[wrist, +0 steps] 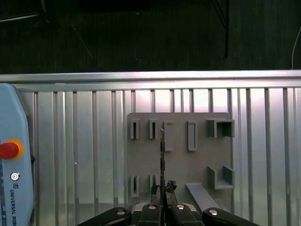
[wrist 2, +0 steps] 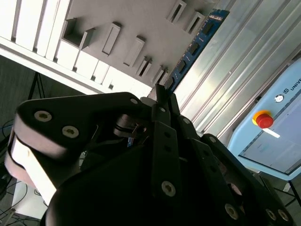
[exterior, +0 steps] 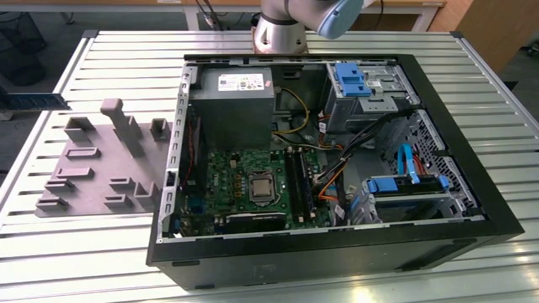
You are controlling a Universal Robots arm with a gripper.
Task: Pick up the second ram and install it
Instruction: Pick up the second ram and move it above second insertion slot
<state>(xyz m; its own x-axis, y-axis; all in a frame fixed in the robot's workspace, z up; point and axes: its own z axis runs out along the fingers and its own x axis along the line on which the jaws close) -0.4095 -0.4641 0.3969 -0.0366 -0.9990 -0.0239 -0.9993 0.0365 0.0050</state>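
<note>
End effector (wrist: 162,192) pinched on one end of the second ram (wrist: 162,155). The stick projects straight out beyond the tips. Second wrist view shows the same grip: end effector (wrist 2: 161,94) black and jointed, ram (wrist 2: 194,49) running away from it.

Ram position: over the grey fixture plate (wrist: 197,165) lying on the counter (wrist: 75,141). First wrist view has it edge-on, a thin dark line. Its free end falls between two narrow slots in the row nearer the counter's edge. Contact with the plate: cannot tell.

Second wrist view gives the broad face: blue-green board with a row of dark rectangular chips.

Both wrist views take in a pale blue pendant (wrist: 16,117) with a round red button (wrist: 5,149) on the counter, well apart from the plate.

Exterior view: open black computer case (exterior: 337,255), with the plate (exterior: 97,170) just beside it at the exterior view's left. Inside are a green motherboard (exterior: 252,183), a grey power supply box (exterior: 231,107) on the far side, and blue plastic drive brackets (exterior: 349,79) at the exterior view's right. Arm's base (exterior: 278,31) stands at the far edge.

Textures: counter ribbed bright metal. Plate matte, with rectangular slots, upright blocks and one tall post.
</note>
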